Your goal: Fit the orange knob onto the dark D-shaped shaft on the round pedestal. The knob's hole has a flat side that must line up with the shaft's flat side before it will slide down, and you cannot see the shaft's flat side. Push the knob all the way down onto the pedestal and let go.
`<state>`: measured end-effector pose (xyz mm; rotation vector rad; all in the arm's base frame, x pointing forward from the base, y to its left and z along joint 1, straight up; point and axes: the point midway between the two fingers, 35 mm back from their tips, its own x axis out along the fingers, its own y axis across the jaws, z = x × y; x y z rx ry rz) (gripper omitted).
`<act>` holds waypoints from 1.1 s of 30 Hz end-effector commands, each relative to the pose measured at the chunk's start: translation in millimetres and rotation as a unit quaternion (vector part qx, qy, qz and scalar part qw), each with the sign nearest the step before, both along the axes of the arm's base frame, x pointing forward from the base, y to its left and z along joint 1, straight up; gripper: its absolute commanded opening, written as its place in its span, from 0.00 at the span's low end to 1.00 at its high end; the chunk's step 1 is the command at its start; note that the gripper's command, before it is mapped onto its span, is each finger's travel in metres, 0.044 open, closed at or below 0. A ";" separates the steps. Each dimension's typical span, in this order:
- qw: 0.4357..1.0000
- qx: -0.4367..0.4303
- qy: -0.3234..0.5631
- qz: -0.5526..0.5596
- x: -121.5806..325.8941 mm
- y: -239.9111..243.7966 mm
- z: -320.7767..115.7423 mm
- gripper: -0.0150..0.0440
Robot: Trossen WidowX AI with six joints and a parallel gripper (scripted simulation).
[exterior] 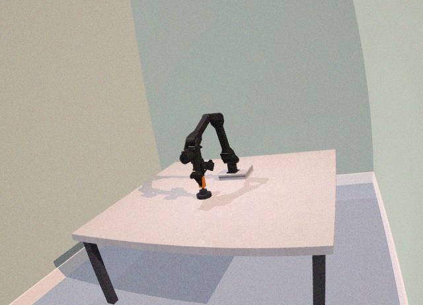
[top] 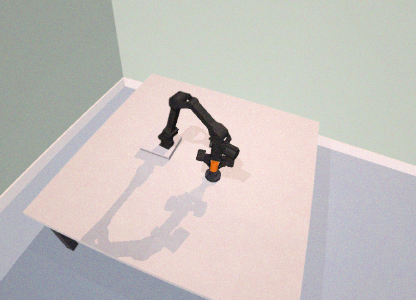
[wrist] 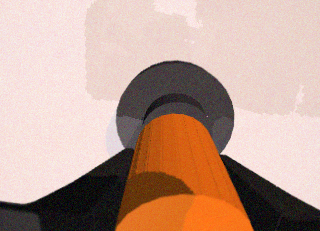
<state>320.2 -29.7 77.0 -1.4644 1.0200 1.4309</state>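
The orange knob [top: 214,166] [exterior: 203,182] [wrist: 177,161] is a long cylinder directly above the round dark pedestal [top: 212,178] [exterior: 203,195] [wrist: 175,78]. My gripper [top: 214,163] [exterior: 201,181] [wrist: 174,159] is shut on the knob, with one black finger on each side. In the exterior view a short dark part shows between the knob's lower end and the pedestal's wide disc. In the wrist view the knob's lower end overlaps the raised middle of the pedestal. The shaft's flat side and the knob's hole are hidden. I cannot tell whether the knob touches the shaft.
The arm's base stands on a flat light plate [top: 155,152] [exterior: 232,176] behind the pedestal, on the same pale table [top: 262,202] [exterior: 259,220]. Shadows of the arm lie across the table top.
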 end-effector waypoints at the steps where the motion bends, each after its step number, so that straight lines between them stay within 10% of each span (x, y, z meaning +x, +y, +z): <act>1: 1.000 -0.001 -0.004 0.008 3.1 -0.5 1.8 0.25; 33: 1.000 -0.001 -0.004 0.008 -1.3 -0.1 -0.7 0.25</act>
